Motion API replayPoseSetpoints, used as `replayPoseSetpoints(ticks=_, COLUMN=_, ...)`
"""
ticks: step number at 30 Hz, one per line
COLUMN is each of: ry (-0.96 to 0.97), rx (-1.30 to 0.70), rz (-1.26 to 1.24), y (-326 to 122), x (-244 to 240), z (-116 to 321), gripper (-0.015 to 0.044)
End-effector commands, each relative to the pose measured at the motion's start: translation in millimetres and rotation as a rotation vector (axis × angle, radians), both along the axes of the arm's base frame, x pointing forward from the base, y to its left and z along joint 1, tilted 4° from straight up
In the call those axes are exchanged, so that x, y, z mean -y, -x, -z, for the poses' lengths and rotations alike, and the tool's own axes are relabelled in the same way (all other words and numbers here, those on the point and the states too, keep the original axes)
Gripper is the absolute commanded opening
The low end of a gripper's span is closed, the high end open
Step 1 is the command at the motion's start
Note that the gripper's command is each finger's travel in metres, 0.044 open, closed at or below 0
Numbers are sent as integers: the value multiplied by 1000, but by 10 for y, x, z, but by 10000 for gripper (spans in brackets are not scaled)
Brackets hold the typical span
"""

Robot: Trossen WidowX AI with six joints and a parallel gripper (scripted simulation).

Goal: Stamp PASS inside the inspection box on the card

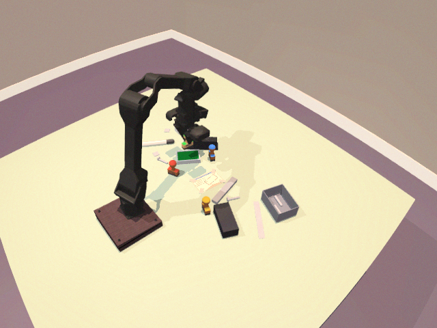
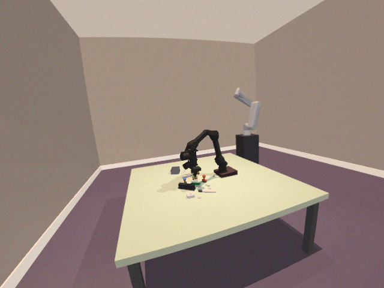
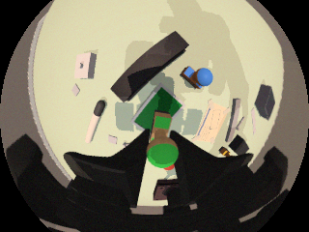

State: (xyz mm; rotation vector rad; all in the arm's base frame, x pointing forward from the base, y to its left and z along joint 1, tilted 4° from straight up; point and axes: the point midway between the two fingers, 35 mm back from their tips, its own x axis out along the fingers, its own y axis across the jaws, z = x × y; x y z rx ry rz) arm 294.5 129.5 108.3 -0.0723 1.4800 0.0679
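My gripper (image 1: 186,143) (image 3: 159,132) is shut on the green-knobbed stamp (image 1: 184,143) (image 3: 161,153), with its wooden base pointing down. It holds the stamp a little above the green ink pad (image 1: 188,155) (image 3: 150,112), over the pad's back edge. The stamp's shadow falls on the pad. The card (image 1: 208,180) (image 3: 212,123), with its printed lines and box, lies flat on the table to the right of the pad. I cannot make out any print in the box. In the exterior view the gripper (image 2: 194,175) is small and the stamp is hard to see.
A blue-knobbed stamp (image 1: 212,152) (image 3: 201,76), a red-knobbed stamp (image 1: 172,167) and a yellow-knobbed stamp (image 1: 205,204) stand around the pad and card. A black block (image 3: 151,65) lies just behind the pad. A marker (image 1: 158,142), a grey bar (image 1: 224,189), a black box (image 1: 225,219) and a grey tray (image 1: 279,203) lie nearby.
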Motion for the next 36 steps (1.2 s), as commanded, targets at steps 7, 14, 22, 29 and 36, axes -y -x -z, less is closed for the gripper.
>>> replayPoseSetpoints(ticks=7, ry=4, rx=3, rz=-7, y=-9, x=80, z=-116, gripper=0)
replayPoseSetpoints(ticks=14, ry=12, rx=2, rz=-67, y=-79, x=444, z=-128, gripper=0)
replayPoseSetpoints(ticks=22, ry=22, rx=1, rz=-136, y=-106, x=859, z=-139, gripper=0)
replayPoseSetpoints(ticks=29, ry=30, rx=1, rz=-197, y=-83, x=1215, z=-148, gripper=0)
replayPoseSetpoints(ticks=36, ry=36, rx=1, rz=-235, y=-47, x=1437, z=-152, gripper=0)
